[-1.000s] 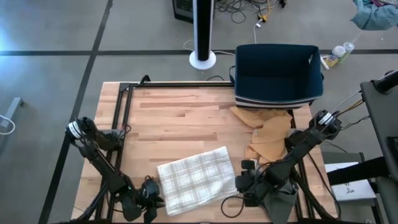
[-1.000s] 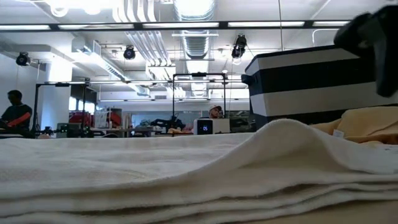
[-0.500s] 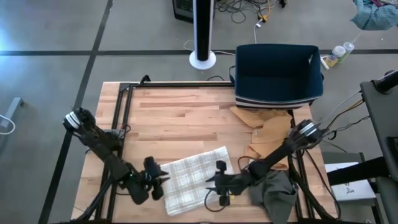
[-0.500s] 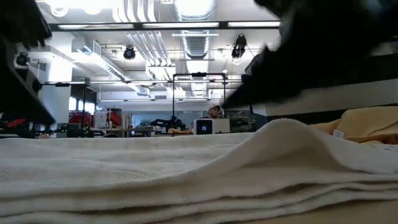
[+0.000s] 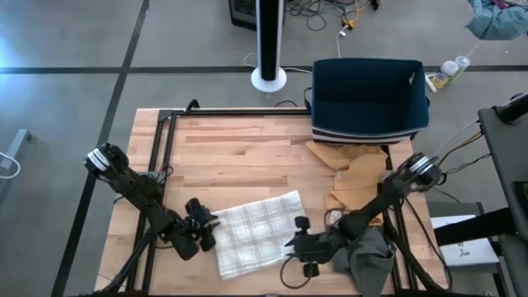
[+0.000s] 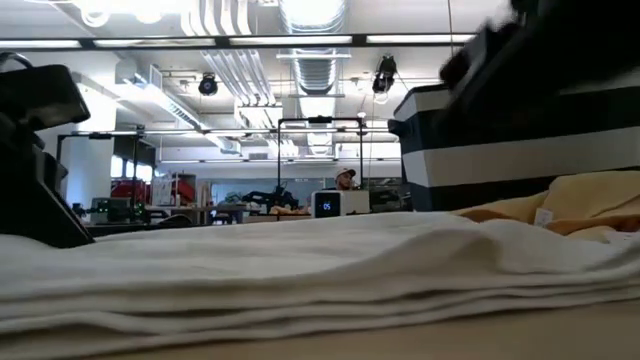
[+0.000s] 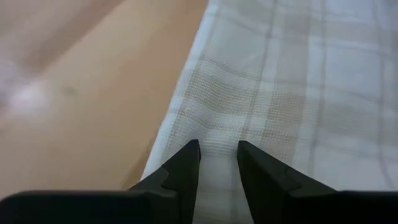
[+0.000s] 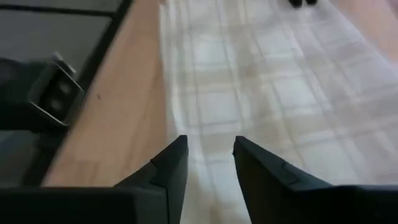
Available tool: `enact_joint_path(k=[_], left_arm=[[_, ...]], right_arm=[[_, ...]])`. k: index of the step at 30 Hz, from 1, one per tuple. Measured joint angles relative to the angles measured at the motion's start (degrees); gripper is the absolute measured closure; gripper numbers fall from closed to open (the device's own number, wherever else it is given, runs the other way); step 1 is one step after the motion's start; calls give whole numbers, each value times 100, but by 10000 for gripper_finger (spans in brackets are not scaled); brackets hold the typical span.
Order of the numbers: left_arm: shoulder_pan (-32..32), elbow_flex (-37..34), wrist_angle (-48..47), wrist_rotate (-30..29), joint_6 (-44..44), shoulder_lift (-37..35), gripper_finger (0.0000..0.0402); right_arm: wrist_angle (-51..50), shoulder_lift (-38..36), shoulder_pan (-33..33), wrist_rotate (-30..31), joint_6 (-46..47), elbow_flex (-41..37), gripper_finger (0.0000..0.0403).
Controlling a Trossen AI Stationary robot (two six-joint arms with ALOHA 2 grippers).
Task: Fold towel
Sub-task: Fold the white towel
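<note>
High view, bin, tan cloths behind towel

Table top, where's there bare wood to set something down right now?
Bare wood spans the table from the black frame rail to the navy bin, above the plaid towel. Crowded: both grippers flank the towel, tan cloths pile below the bin.

This is a robotics lab or workshop. The wooden counter stands on a bare concrete floor with cables trailing across it, and the low view shows exposed ducts, strip lights and benches of equipment in an open hall.
</note>
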Motion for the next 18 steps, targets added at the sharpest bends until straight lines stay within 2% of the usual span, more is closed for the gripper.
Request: enact_joint_path(k=[3, 5, 10, 14, 18], left_arm=[[183, -9, -308, -36, 224, -313, 290], [306, -9, -469, -51, 500, -597, 289], [525, -114, -334, -155, 776, -1072, 295], [508, -390, 321, -6, 794, -999, 303], [524, -705, 1178, 209, 828, -401, 308]], right_arm=[[-771, -338, 94, 110, 312, -48, 271], [-910, -353, 175, 149, 574, -97, 271], [-948, 109, 251, 186, 1041, -215, 281], [-1178, 354, 305, 133, 1412, -230, 290], [-1536, 300, 347, -69, 1432, -199, 294]])
